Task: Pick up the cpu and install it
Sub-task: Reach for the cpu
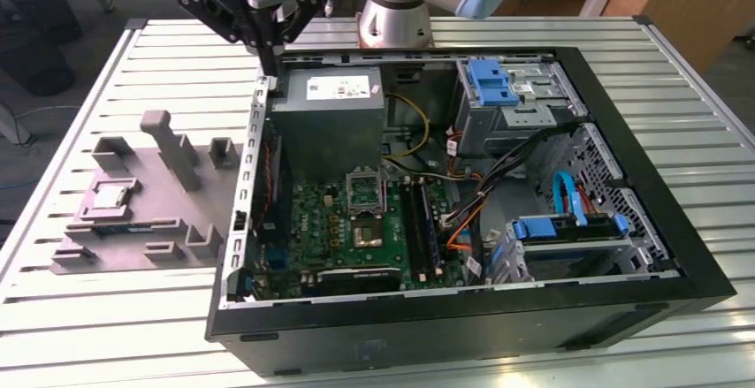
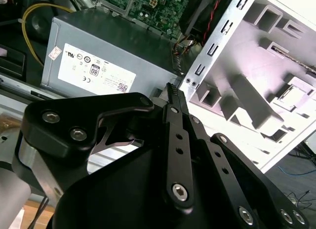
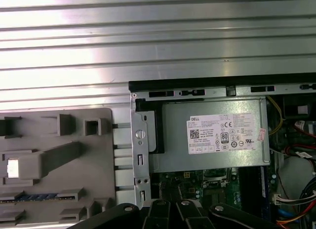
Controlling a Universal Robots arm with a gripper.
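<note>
Cpu, small flat silvery-grey square chip [image 1: 109, 195], well apart from the closed, empty fingers [image 2: 173, 106], seems light, fragile; grip opposite edges.

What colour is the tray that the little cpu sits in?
Plain grey; the tray holding the cpu shows best in the exterior view.

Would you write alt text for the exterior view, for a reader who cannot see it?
The robot's hand hovers above the open computer case, at the corner by the grey power supply. The cpu lies in a grey tray on the exterior view's left, outside the case.
</note>
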